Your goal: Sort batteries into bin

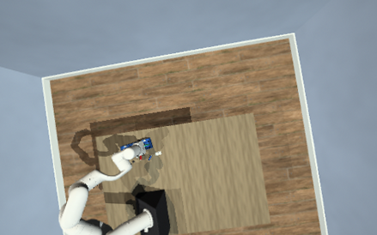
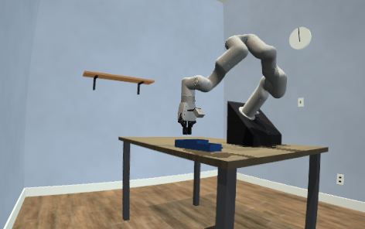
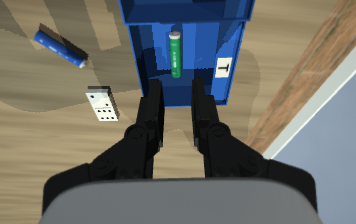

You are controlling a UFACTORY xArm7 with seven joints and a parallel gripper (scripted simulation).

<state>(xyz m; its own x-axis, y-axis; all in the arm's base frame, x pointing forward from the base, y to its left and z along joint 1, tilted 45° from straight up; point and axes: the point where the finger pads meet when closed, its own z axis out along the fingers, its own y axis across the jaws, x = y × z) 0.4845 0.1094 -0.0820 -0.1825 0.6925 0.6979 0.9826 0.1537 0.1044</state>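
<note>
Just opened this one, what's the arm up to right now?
The arm's tool hangs above the blue bin marked T, fingers slightly apart and holding nothing. A green battery lies inside that bin, free of the fingers. A blue battery and a white domino lie on the table beside the bin. It looks like one drop-off is done and the blue battery is untouched.

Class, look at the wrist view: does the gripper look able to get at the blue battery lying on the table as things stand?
Probably yes. The gripper is open and holds nothing, and the blue battery lies in the open on the table, apart from the domino and the bin.
</note>
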